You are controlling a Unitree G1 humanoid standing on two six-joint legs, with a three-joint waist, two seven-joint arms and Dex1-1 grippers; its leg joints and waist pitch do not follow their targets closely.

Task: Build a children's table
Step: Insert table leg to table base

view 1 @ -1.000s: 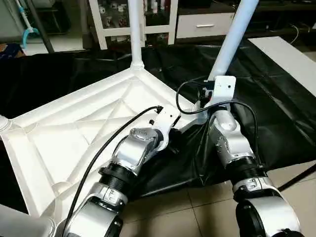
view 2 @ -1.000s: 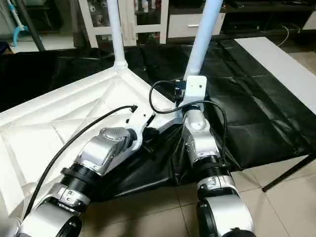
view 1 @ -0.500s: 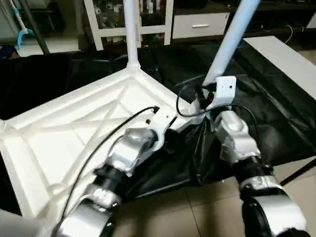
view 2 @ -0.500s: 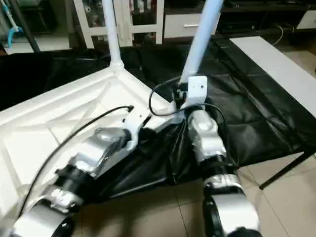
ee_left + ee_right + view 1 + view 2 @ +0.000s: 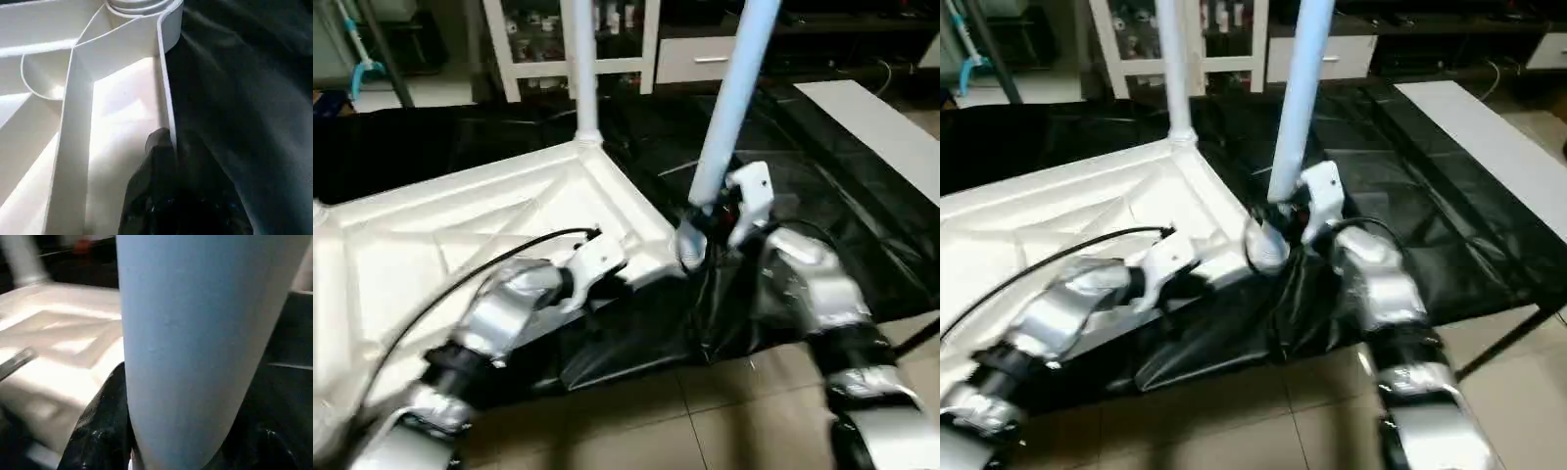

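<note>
now right gripper point(image 5: 171, 450) grips leg point(image 5: 729, 108); left gripper point(image 5: 173, 147) pinches tabletop rim point(image 5: 166, 93)

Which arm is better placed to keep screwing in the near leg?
Right: the right gripper grips the near leg above its corner socket, while the left gripper pinches the table top's rim.

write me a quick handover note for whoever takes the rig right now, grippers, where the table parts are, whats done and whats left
Left gripper: shut, pinching the side wall of the table top near its corner.
Right gripper: closed around the near leg, just above its corner socket.
The top lies underside up on black sheeting. The far leg stands upright in its far corner.
Done: far leg in place, near leg standing at its socket.
Left: whether the near leg is seated can't be told; check and tighten.
</note>
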